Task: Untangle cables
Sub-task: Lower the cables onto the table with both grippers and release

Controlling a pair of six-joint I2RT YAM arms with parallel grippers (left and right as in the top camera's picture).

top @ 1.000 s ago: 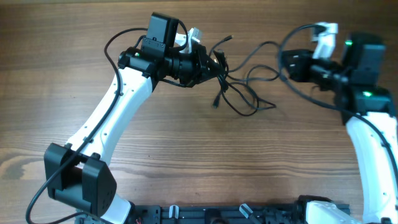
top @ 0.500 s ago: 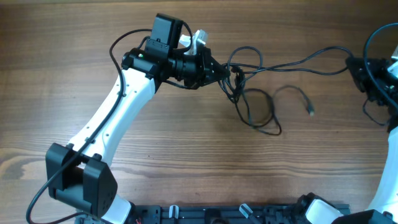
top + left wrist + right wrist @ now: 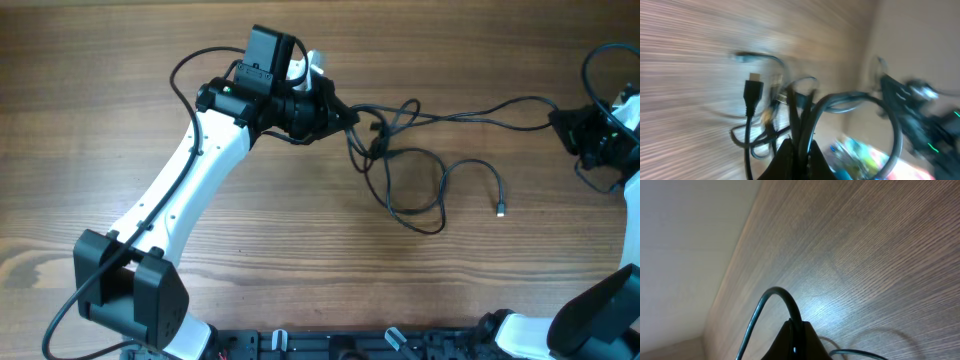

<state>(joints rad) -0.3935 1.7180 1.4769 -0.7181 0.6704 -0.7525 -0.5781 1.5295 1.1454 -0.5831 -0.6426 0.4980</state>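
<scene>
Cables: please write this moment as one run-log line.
left gripper: shut on cables | right gripper: shut on cables | strands: stretched between them | knot: beside left gripper | plug end: loose on table

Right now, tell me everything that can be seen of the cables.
The cables are thin, black and flexible. They bunch in a knot beside the left gripper, which pinches them. Two strands stretch across to the right gripper, which is shut on them. A loose loop lies on the wooden table, ending in a small free plug.
</scene>
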